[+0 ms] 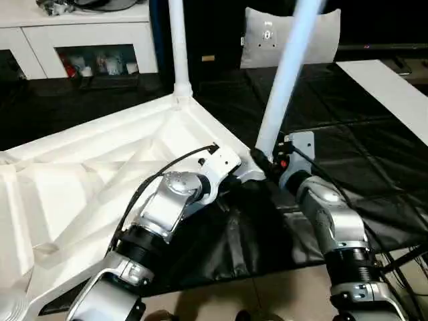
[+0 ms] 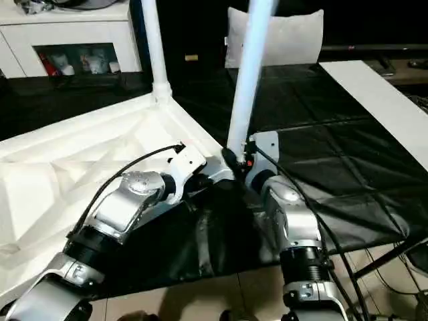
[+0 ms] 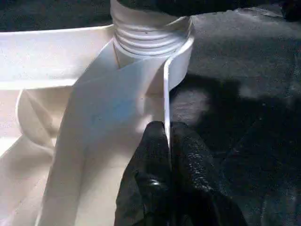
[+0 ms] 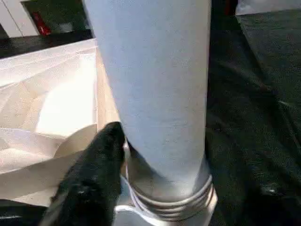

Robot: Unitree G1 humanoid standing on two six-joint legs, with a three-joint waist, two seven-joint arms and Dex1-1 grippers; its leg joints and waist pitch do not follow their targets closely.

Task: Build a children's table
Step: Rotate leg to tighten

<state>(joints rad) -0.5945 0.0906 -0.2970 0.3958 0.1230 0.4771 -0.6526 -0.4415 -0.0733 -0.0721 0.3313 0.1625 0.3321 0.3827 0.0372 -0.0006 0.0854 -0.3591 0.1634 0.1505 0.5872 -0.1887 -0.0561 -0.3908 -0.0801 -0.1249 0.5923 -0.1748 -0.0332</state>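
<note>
A: Two legs stand up from the upturned tabletop on the black bench; the far leg sits in its corner socket.

B: And the near leg? The right end effector clamps its base; the left end effector pinches the tabletop's rim beside the threaded collar.

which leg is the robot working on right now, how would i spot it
Find the big white table top lying ribbed side up on the black work table. Two white legs rise from its corners; take the nearer leg, at the corner where both arms meet. It leans, with the right gripper at its base, while the far leg stands straight and untouched.
</note>
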